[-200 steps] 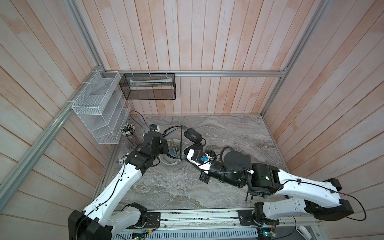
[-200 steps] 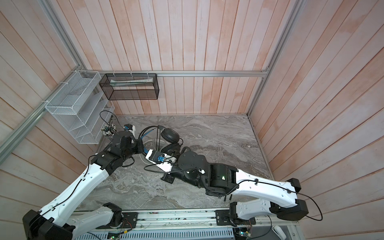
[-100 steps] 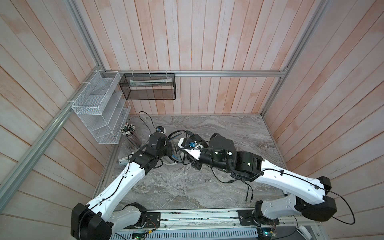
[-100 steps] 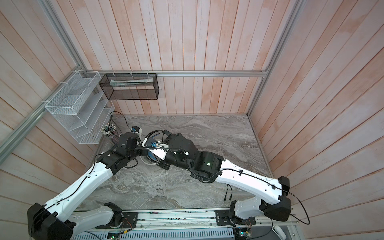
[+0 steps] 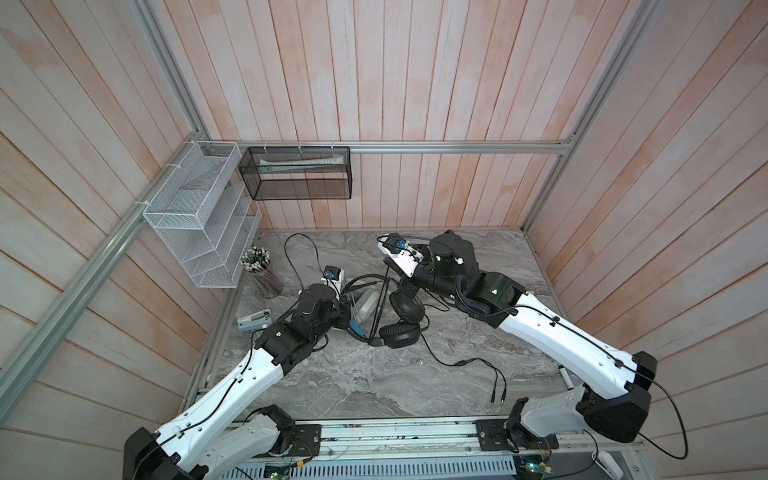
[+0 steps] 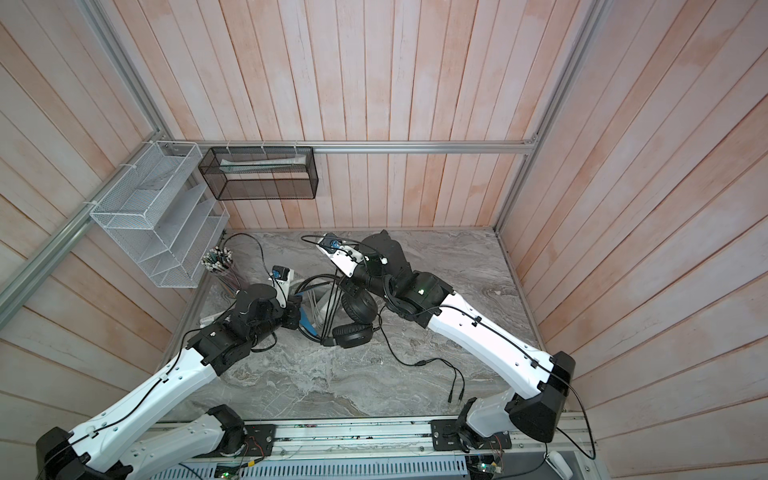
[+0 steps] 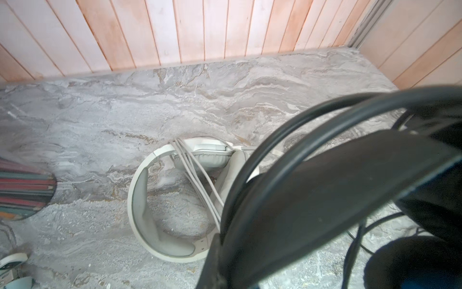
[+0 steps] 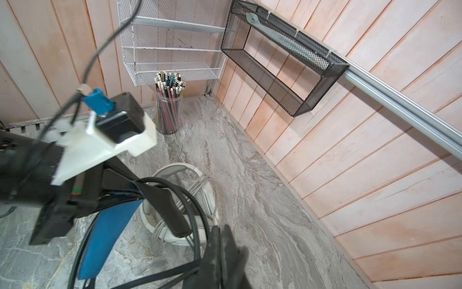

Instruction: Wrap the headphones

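Top views show one white headset (image 5: pixel 368 305), one black headset (image 5: pixel 399 336).

- black headphones (image 5: pixel 405 309): black cups, band and cable, with blue lining inside the headband
- white headphones (image 7: pixel 140 200): off-white shell, light grey pads, white cable
- table (image 5: pixel 374 382): grey marble veining with brownish streaks
- wall (image 5: pixel 374 83): pale pink-washed planks
- rack (image 5: pixel 199 220): white mesh
- basket (image 5: pixel 299 178): black mesh
- pencils (image 8: pixel 168 110): mixed colours

I see soft, even light, only faint shadows on the table (image 5: pixel 374 386). The planks (image 5: pixel 75 124) bow at top-view edges; the headband (image 7: pixel 325 200) blurs near my left wrist lens.
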